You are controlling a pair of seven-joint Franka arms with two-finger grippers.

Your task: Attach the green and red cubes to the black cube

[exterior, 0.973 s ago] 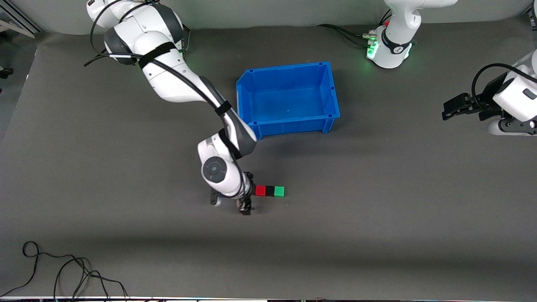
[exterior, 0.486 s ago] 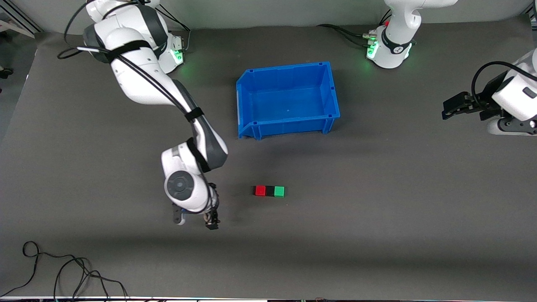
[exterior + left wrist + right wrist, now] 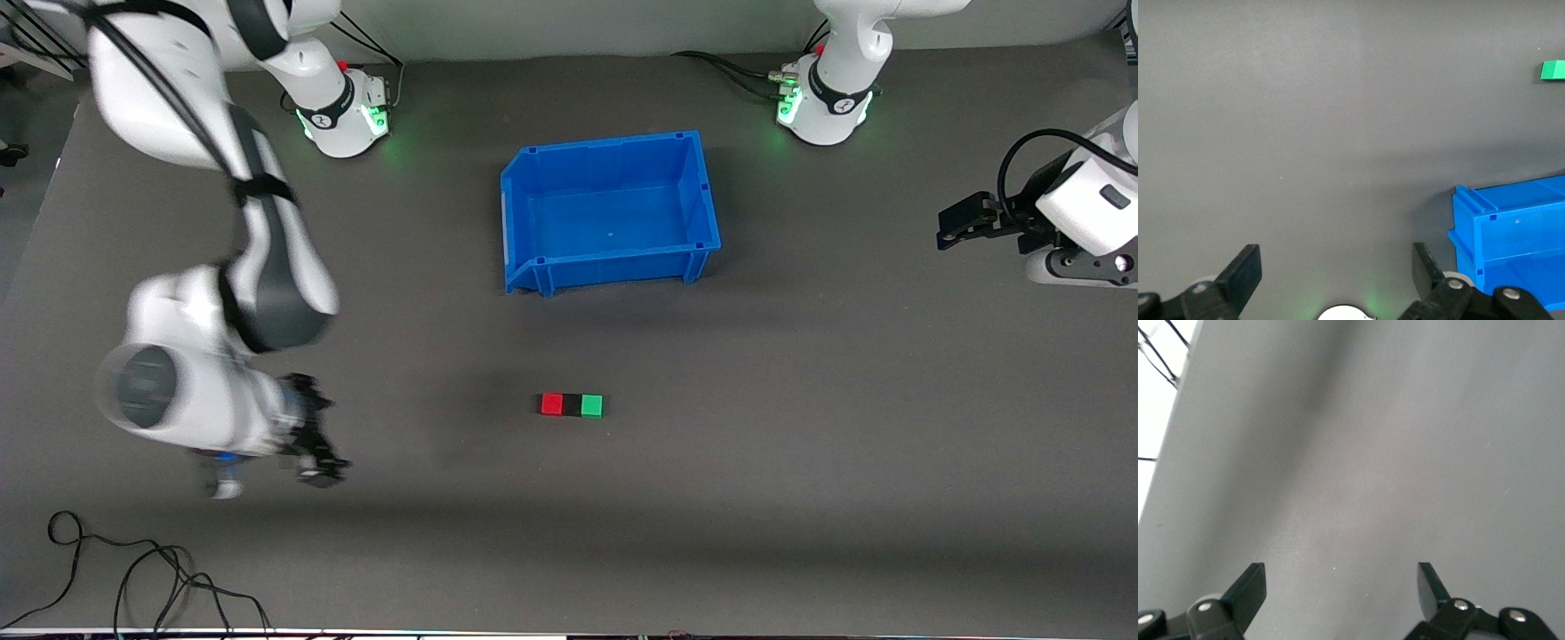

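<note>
The red cube (image 3: 552, 404), the black cube (image 3: 571, 405) and the green cube (image 3: 592, 406) sit joined in one row on the grey mat, nearer the front camera than the blue bin. The red cube is toward the right arm's end, the green toward the left arm's. My right gripper (image 3: 313, 437) is open and empty, up over bare mat well toward the right arm's end of the row; its wrist view shows only mat between the fingers (image 3: 1251, 587). My left gripper (image 3: 949, 224) is open and empty at the left arm's end. Its wrist view shows the green cube (image 3: 1553, 69) far off.
An empty blue bin (image 3: 612, 263) stands mid-table, and its corner shows in the left wrist view (image 3: 1511, 247). Black cables (image 3: 133, 569) lie at the mat's front edge near the right arm's end. Both arm bases stand at the back.
My right gripper has pulled away from beside the red cube, moving far toward the right arm's end and rising. The three cubes stay joined in place. The left arm has hardly moved.
</note>
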